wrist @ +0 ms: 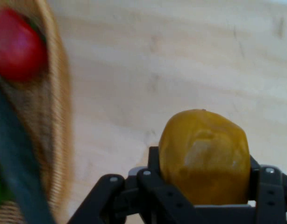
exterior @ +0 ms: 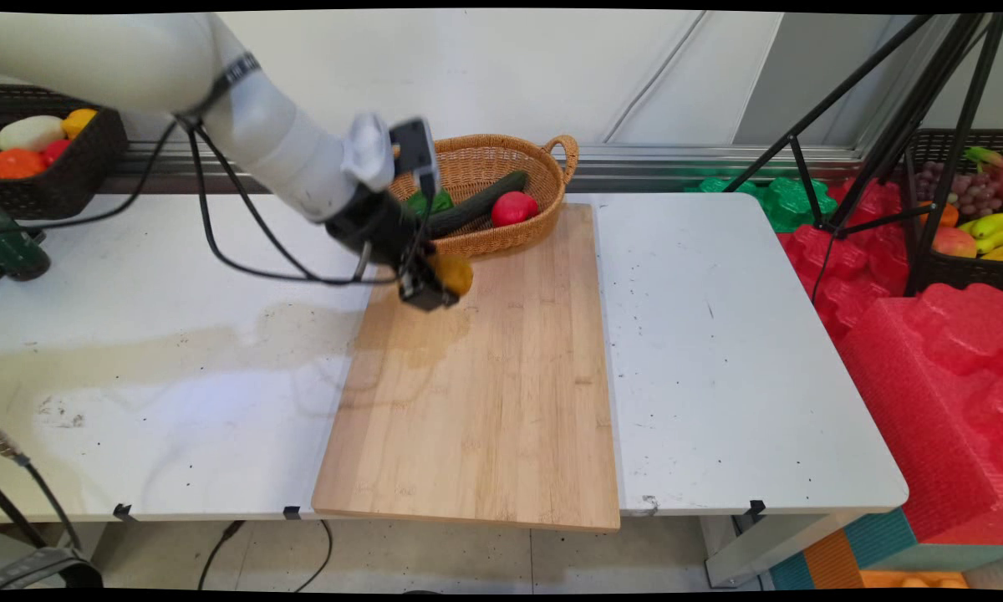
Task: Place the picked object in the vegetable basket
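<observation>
Jaws [wrist: 204, 186] clamp yellow fruit [wrist: 204, 156] above cutting board [exterior: 485, 393].

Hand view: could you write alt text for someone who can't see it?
The end effector grips a yellow fruit above a wooden board. At the left edge is a wicker basket holding a red fruit and a dark green vegetable.
</observation>
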Controlling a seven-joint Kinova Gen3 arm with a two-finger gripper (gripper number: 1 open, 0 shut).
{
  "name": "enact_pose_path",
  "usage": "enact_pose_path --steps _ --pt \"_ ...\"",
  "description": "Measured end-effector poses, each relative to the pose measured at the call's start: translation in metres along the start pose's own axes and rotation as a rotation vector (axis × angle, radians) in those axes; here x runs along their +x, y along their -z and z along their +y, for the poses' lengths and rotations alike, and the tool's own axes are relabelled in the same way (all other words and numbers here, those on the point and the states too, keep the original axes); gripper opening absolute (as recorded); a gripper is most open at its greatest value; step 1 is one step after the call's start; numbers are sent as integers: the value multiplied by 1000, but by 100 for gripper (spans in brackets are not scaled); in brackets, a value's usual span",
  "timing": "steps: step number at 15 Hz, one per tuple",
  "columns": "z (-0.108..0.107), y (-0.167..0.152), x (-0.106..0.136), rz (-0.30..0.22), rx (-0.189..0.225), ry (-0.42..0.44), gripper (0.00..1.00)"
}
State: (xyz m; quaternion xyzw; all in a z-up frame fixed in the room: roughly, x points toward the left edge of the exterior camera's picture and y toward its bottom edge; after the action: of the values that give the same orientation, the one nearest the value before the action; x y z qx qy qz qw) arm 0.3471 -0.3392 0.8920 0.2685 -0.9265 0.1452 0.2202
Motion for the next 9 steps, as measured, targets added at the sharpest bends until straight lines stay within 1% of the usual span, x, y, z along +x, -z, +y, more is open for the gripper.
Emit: enact_pose_path --steps 4,5,6,9 --pt "-17 40 33 113 100 55 0" --pt "-24 47 40 132 125 68 0" --pt "-28 50 44 143 142 76 0" --pt "-53 63 63 186 220 113 0"
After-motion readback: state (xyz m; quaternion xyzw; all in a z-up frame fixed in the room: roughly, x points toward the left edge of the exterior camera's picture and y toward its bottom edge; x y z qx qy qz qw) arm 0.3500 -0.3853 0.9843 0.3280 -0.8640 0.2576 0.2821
